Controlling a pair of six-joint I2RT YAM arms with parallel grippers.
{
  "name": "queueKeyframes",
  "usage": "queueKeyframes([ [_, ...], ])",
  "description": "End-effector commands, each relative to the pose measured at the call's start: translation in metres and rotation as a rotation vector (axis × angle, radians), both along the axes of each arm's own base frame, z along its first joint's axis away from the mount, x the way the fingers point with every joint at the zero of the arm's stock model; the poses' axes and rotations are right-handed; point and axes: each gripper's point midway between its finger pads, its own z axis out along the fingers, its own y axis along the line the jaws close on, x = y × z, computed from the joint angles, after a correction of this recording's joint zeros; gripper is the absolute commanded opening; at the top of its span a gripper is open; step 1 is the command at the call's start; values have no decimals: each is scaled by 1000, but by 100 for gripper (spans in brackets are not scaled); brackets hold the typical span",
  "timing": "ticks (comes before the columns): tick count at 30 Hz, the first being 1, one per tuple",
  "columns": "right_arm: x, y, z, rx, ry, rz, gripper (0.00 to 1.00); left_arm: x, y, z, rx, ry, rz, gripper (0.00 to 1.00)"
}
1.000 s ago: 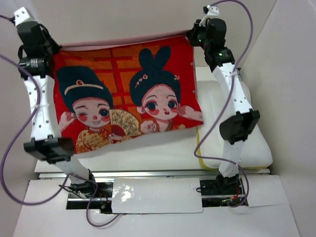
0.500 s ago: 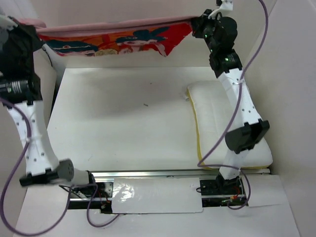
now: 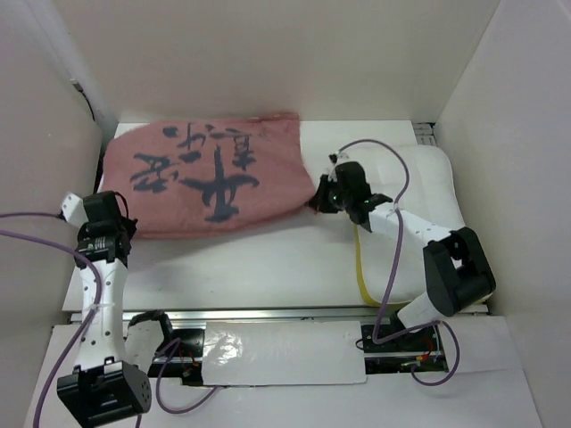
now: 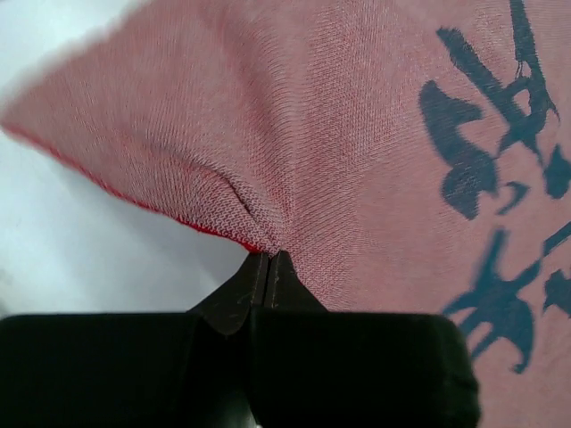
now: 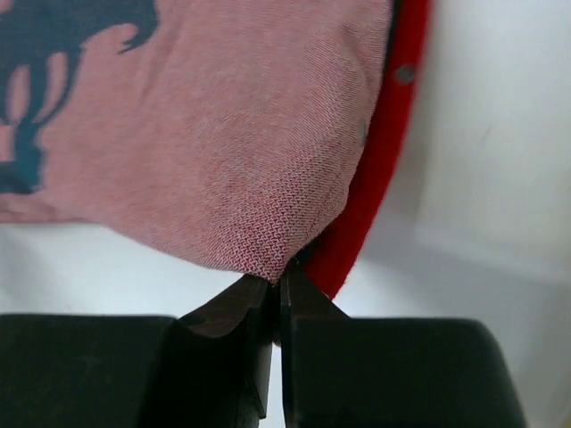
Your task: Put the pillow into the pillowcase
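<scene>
Laying-out step: the pillowcase (image 3: pixel 210 174) lies pink side up, upper left on the table (image 3: pixel 268 259); the pillow (image 3: pixel 437 183) sits at right, not yet inside. The left jaws pinch its lower-left corner. The right jaws are at its right corner, grip unclear. Next, probably opening its mouth.

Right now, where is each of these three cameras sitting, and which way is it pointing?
Top external: fixed above and behind the arms, looking down at the table, pink pillowcase and white pillow; both arms show.
Left wrist: on the left arm, facing a pinched pillowcase edge; its left end effector shows.
Right wrist: on the right arm, facing the pillowcase's red-trimmed corner; its right end effector shows.
Shared: all three see the pillowcase's pink calligraphy face.
</scene>
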Motion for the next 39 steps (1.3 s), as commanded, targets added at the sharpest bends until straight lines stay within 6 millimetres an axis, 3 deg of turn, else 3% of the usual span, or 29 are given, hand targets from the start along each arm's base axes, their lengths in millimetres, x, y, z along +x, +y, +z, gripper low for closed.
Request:
queueKeyframes([
  [1, -15, 17, 40, 45, -95, 31, 12, -14, 0, -25, -127, 41, 158, 0],
  [3, -37, 20, 9, -35, 10, 57, 13, -19, 2, -51, -157, 156, 196, 0],
  [6, -72, 25, -28, -106, 135, 118, 13, -38, 11, -63, -176, 305, 324, 0],
  [7, -83, 29, -34, -117, 153, 154, 13, -42, 14, -63, -174, 320, 375, 0],
  [9, -113, 38, -46, -161, 196, 243, 13, -49, 17, -60, -161, 355, 398, 12],
  [11, -135, 43, -44, -218, 179, 332, 13, -48, 21, -57, -143, 355, 410, 21],
  [15, -199, 51, -52, -326, 212, 558, 13, -40, 20, -35, -152, 267, 381, 38],
  [16, -219, 63, -51, -326, 205, 641, 13, -36, 22, -30, -144, 248, 373, 43],
  [17, -231, 69, -51, -324, 202, 691, 13, -33, 20, -24, -149, 224, 366, 65],
  [18, -244, 75, -50, -313, 207, 741, 13, -31, 22, -17, -136, 216, 350, 75],
  [19, -257, 86, -46, -318, 172, 788, 12, -30, 22, -9, -132, 192, 349, 95],
  [20, -257, 86, -43, -349, 155, 782, 7, -31, 24, -4, -119, 189, 358, 100],
  [21, -256, 73, -49, -435, 168, 749, 7, -25, 26, 11, -108, 153, 351, 100],
  [23, -253, 70, -37, -492, 144, 728, 7, -20, 29, 29, -89, 118, 335, 100],
  [24, -250, 65, -36, -519, 144, 710, 14, -14, 24, 36, -91, 109, 276, 100],
  [25, -250, 60, -35, -542, 158, 694, 29, -1, 20, 53, -80, 63, 197, 100],
  [26, -249, 62, -32, -536, 152, 693, 29, 0, 20, 57, -78, 54, 196, 100],
  [27, -251, 63, -25, -512, 142, 701, 57, 13, 13, 63, -78, 27, 106, 100],
  [29, -253, 61, -24, -500, 146, 690, 72, 30, 0, 69, -68, -10, -22, 100],
  [30, -249, 63, -20, -474, 139, 668, 79, 41, -18, 72, -90, -44, -134, 100],
  [31, -246, 64, -13, -454, 111, 659, 92, 47, -27, 65, -73, -34, -215, 100],
  [34, -221, 57, 6, -392, 74, 534, 97, 77, -70, 67, -20, -69, -433, 100],
  [37, -168, 34, 26, -364, 26, 298, 98, 99, -128, 54, 36, -6, -607, 100],
  [38, -142, 18, 32, -350, 22, 189, 98, 104, -144, 50, 61, 19, -654, 100],
  [39, -127, 7, 35, -337, 15, 116, 98, 104, -182, 44, 85, 43, -760, 100],
])
